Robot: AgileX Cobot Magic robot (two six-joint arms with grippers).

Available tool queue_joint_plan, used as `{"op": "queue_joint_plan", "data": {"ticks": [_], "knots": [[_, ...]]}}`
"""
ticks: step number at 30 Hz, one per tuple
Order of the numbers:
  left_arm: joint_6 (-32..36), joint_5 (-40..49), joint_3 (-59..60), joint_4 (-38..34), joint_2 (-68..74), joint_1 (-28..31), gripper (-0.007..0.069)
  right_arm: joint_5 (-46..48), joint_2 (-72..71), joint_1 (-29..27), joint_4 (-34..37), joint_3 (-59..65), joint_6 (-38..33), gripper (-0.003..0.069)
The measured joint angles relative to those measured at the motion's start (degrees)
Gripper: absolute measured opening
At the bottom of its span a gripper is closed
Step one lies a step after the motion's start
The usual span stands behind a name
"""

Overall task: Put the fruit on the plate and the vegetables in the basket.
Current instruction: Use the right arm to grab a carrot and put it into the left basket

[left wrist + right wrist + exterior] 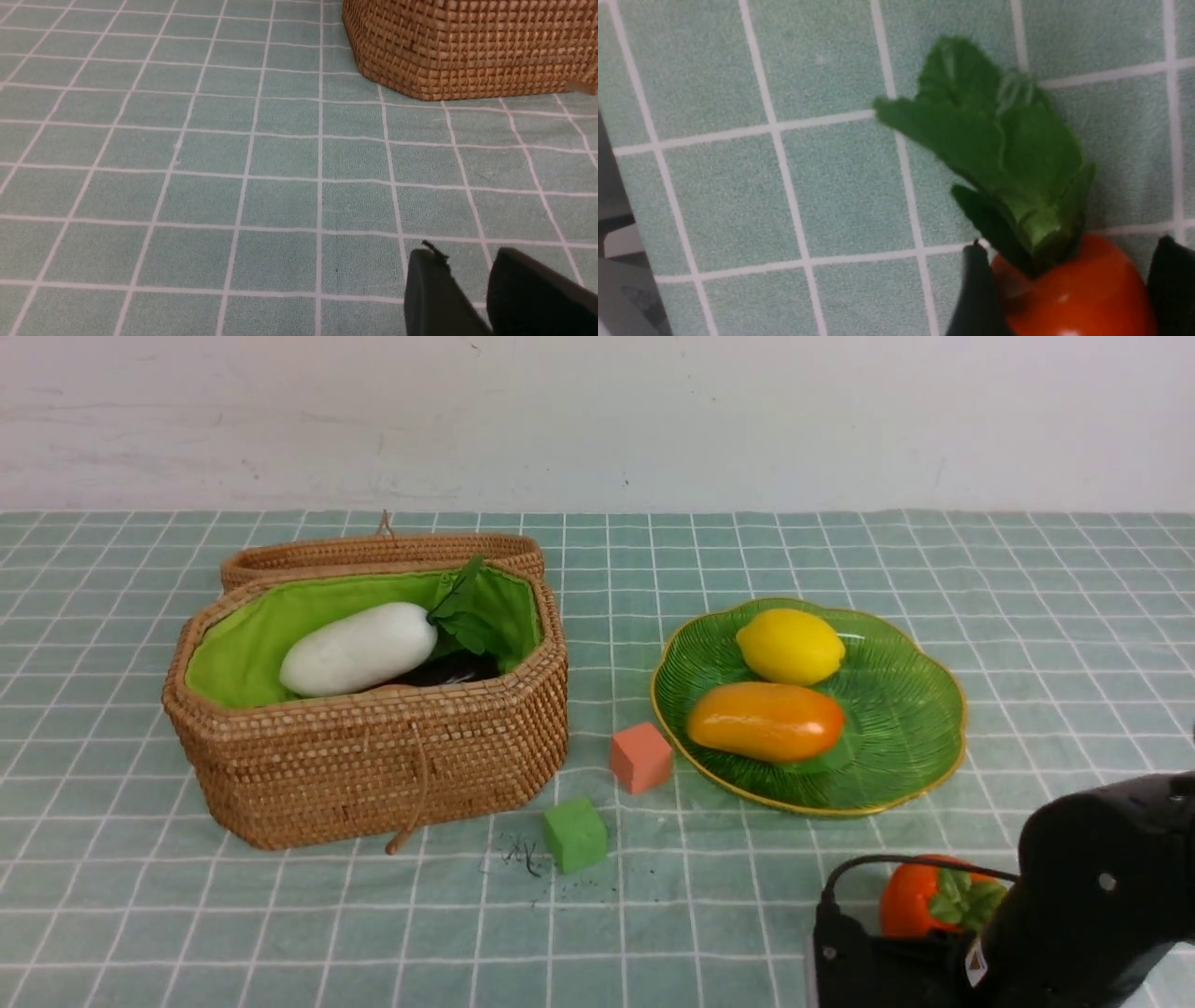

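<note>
The persimmon [910,901], orange-red with a green leaf cap, sits on the cloth at the front right, half hidden by my right arm [1102,887]. In the right wrist view my right gripper [1071,245] has an open finger on each side of the persimmon [1069,294], not yet gripping it. The green plate [896,709] holds the lemon [791,646] and the mango [766,721]. The wicker basket [373,747] holds the white radish [359,649] and something dark [457,669] beneath it. My left gripper [465,254] hovers over bare cloth near the basket [467,46], slightly open and empty.
A salmon cube [640,758] lies between basket and plate, touching the plate's rim. A green cube [575,833] lies in front of it, with dark crumbs beside it. The basket's lid [373,553] lies folded back behind it. A cord loop [415,803] hangs down its front.
</note>
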Motion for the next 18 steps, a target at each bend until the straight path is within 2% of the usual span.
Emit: {"op": "queue_joint_plan", "data": {"ticks": [2, 11, 15, 18], "knots": [[0.0, 0.0, 0.0, 0.0, 0.0, 0.0, 0.0185, 0.85, 0.12, 0.0, -0.46, -0.72, 0.07, 0.0397], [0.0, 0.0, 0.0, 0.05, 0.0, 0.0, 0.0187, 4.68, 0.12, 0.0, 0.63, -17.36, 5.0, 0.0401], [0.0, 0.0, 0.0, 0.05, 0.0, 0.0, 0.0194, 0.09, 2.24, 0.0, 9.44, -30.27, 3.7, 0.0401], [0.0, 0.0, 0.0, 0.05, 0.0, 0.0, 0.0197, -4.74, 7.76, 0.0, 19.1, -39.93, -1.01, 0.0401]]}}
